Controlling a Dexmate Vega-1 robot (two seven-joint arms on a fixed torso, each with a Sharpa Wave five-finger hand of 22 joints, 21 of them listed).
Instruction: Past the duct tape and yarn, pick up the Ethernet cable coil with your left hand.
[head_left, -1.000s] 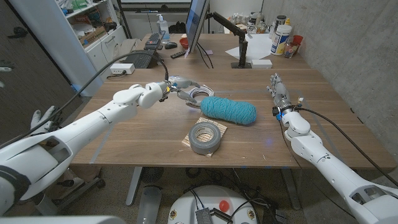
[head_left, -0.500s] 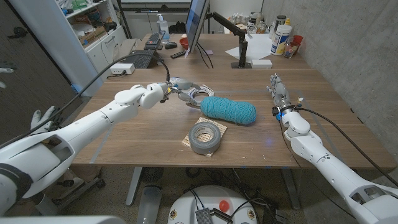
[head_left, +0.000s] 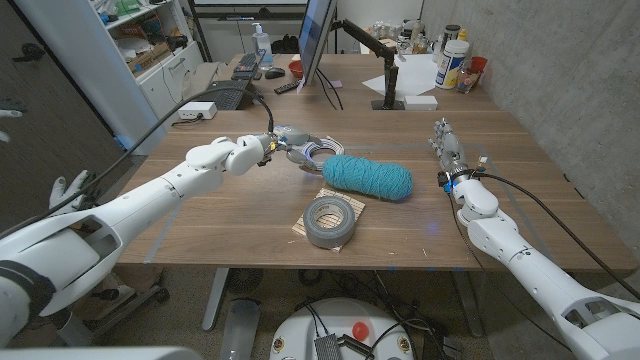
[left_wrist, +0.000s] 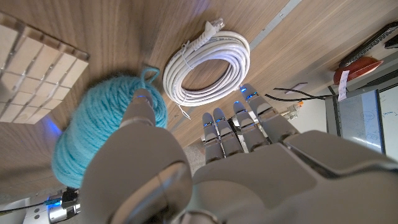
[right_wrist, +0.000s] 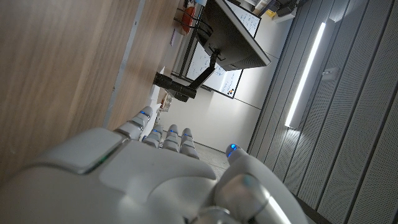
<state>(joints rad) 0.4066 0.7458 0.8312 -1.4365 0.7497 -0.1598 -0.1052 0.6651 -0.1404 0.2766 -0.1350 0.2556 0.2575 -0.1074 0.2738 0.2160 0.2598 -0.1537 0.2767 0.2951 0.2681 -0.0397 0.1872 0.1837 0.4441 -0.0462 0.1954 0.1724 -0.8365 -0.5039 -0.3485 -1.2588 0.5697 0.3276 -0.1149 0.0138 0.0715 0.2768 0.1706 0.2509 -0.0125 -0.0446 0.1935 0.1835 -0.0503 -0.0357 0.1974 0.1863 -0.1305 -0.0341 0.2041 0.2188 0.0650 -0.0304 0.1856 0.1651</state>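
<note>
Ethernet cable coil (left_wrist: 207, 70) flat on worktop (head_left: 230, 215), beyond teal yarn (head_left: 367, 177) and duct tape (head_left: 331, 220), tape sitting on a small wooden grid mat (head_left: 301, 228). Left hand (head_left: 283, 146) just beside coil, spread and holding nothing; fingers (left_wrist: 231, 127) extended near the coil's rim in left wrist view, thumb over the yarn end. Contact with coil: cannot tell.

Handling, judged: light, springy white loops, smooth jacket, likely slippery; bound by a tie at one side, so should lift as one ring. Best hold probably across the bundled rim, pinching all loops together, away from loose plug end (left_wrist: 212, 26).

Hard to make out: left part of coil in head view, covered by left hand. Right hand (head_left: 446, 148) near the worktop's right side, apparently holding nothing, fingers straight; palm side hidden.
</note>
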